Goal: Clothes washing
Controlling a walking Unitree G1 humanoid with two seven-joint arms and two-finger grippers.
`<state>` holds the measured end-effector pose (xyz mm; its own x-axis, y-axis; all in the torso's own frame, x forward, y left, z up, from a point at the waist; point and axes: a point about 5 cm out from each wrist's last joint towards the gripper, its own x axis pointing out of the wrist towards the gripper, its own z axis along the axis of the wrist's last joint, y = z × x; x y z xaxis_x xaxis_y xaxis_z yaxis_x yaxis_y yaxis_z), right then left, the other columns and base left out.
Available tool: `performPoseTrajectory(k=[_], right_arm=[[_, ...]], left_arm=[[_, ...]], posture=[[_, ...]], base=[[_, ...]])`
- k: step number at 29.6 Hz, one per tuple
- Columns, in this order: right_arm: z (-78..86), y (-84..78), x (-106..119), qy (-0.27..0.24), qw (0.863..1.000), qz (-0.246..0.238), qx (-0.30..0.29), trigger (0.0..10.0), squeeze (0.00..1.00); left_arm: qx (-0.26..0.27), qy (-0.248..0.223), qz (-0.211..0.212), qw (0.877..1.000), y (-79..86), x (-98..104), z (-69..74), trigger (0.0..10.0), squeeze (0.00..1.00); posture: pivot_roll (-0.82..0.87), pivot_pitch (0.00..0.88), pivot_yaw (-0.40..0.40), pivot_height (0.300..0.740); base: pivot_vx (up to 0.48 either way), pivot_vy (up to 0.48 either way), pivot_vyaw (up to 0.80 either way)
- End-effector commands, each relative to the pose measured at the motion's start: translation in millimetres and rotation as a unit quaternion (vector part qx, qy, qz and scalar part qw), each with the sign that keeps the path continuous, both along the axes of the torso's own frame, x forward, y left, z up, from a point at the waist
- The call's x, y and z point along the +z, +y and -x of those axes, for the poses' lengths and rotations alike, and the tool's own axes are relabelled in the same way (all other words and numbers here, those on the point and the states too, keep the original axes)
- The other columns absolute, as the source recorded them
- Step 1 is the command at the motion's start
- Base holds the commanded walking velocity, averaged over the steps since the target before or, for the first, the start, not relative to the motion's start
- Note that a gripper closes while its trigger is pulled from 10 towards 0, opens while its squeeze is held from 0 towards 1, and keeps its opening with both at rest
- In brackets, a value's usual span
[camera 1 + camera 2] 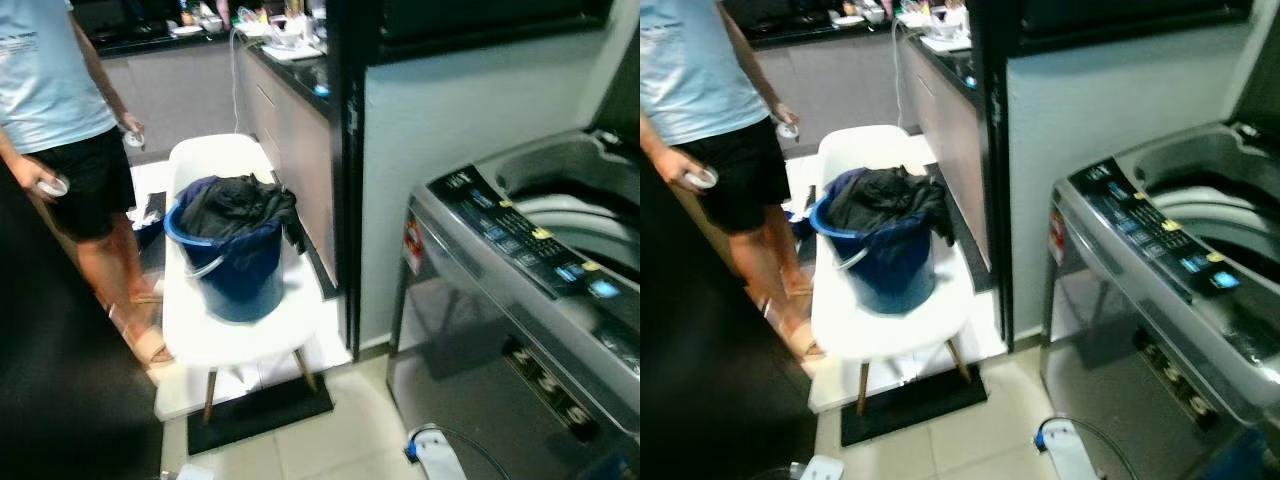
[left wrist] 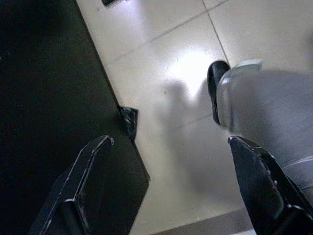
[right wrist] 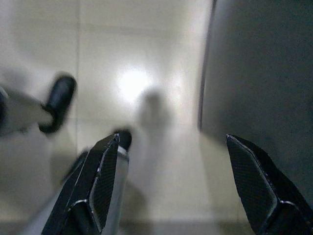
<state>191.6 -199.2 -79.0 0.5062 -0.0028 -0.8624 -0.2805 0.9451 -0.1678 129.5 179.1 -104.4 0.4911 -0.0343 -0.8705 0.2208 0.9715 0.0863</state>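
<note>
A blue bucket (image 1: pixel 235 265) stands on the seat of a white chair (image 1: pixel 225 325), heaped with dark clothes (image 1: pixel 238 205) that spill over its rim on the side toward the cabinets. The chair's wooden legs rest on a black mat (image 1: pixel 262 412) laid on the pale tiled floor (image 1: pixel 340 440). Off to the right, well apart from the chair, the grey washing machine (image 1: pixel 520 330) has its lid up, the drum opening showing behind a sloping control panel (image 1: pixel 530 245) with small lit labels. A white part of the robot's right arm, with a cable, hangs above the floor just beside the machine's front.

A person (image 1: pixel 60 120) in a light blue shirt and black shorts stands left of the chair, each hand holding something small and white. Behind, a dark tabletop (image 1: pixel 290 55) carries cluttered items too small to name.

Both arms hang low. The left claw (image 2: pixel 168 183) is spread wide over the tiles, holding nothing, beside a dark surface. The right claw (image 3: pixel 168 183) is likewise wide and empty above the floor, near a dark grey panel.
</note>
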Motion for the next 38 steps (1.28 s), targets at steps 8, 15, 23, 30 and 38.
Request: performPoseTrajectory(k=[8,15,23,30,38], right_arm=[[-4.3,10.9,1,-0.013,1.0,-0.017,0.016,10.0,0.0],[-9.5,17.2,3,-0.019,0.999,-0.028,0.038,10.0,0.0],[-30.5,31.9,16,-0.063,0.994,-0.071,0.058,10.0,0.0],[-46.7,41.1,27,-0.092,0.988,-0.098,0.076,10.0,0.0],[-75.2,53.0,50,-0.152,0.975,-0.133,0.094,10.0,0.0]], left_arm=[[-0.016,0.025,0.011,1.0,-5.1,-4,10.8,10.0,0.0],[-0.015,0.028,0.014,0.999,-6.0,-5,12.9,10.0,0.0],[-0.016,0.027,0.014,0.999,-6.0,-5,12.7,10.0,0.0],[-0.019,0.028,0.013,0.999,-5.3,-5,13.0,10.0,0.0],[-0.02,0.026,0.014,0.999,-6.7,-5,11.7,10.0,0.0]], posture=[[0.05,0.0,0.025,0.74],[0.05,0.0,0.022,0.74],[0.05,0.0,0.02,0.74],[0.04,0.0,0.019,0.74],[0.04,0.0,0.013,0.74]], base=[[0.295,0.0,0.0],[0.328,0.0,0.69],[0.323,0.0,0.68],[0.318,0.0,0.22],[0.315,0.0,0.19]])
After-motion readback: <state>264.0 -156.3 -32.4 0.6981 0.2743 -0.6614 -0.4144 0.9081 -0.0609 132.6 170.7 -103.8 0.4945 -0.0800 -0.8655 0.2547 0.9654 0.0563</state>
